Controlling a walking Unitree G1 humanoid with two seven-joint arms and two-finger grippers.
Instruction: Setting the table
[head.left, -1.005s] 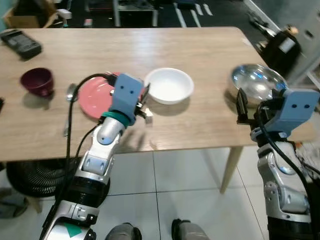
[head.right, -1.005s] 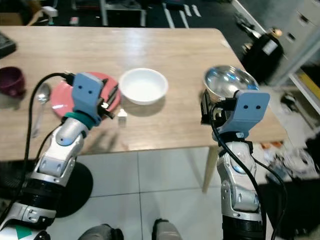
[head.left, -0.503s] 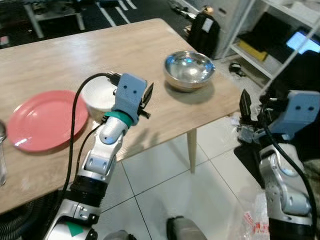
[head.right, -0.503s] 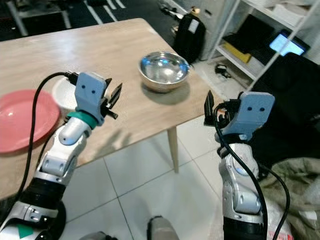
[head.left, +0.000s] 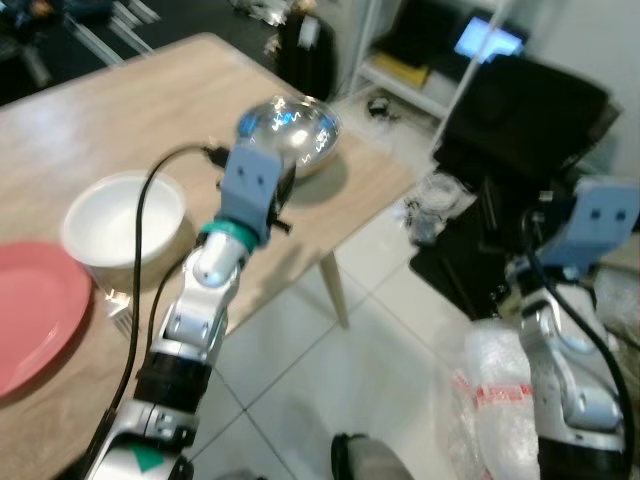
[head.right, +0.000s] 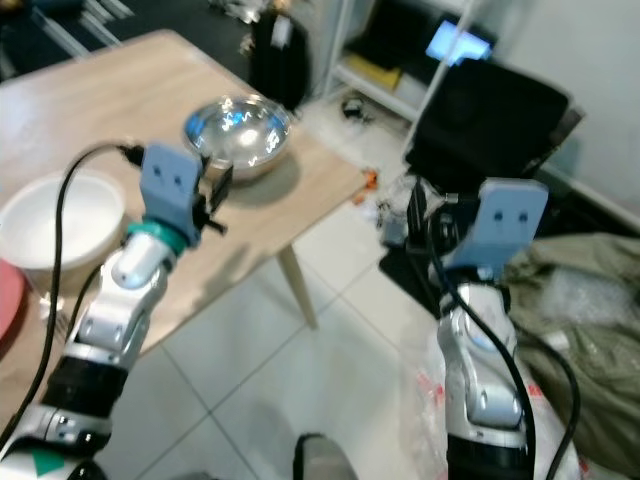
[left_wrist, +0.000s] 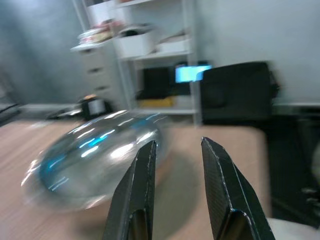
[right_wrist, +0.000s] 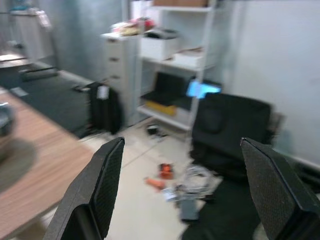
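**Risk of knocking the steel bowl at the table corner**

Close to the steel bowl (head.left: 288, 128), just beside its near rim: the left gripper (left_wrist: 177, 145), with fingers a little apart and nothing between them. Off the table (head.left: 120, 120) on the other side, above the floor and facing a shelf (right_wrist: 170, 55) and a black chair (right_wrist: 225, 130): the right gripper (right_wrist: 182, 142), with fingers wide apart, also empty. Further along the table, toward the left: a white bowl (head.left: 125, 215), then a pink plate (head.left: 30, 310), both well apart from the steel bowl.

Probably in the middle of a turn or a step, judging from the blur in the pictures (no sharp edge on the bowl in the wrist view).

Main danger: a push against the bowl's rim instead of a grasp. Round, smooth and shiny, so likely to slide or spin on the wood. Not far from the table corner either, so possibly over the edge and onto the tiles.

Second danger: the black cable (head.left: 140, 260) looping beside the left arm, low over the white bowl. Could catch its rim during a swing and drag it.

Third: plastic bags (head.left: 490, 400) on the floor near the right arm. Possible trouble for the feet in a sideways step.

Better to stop the body first, then close on the rim.
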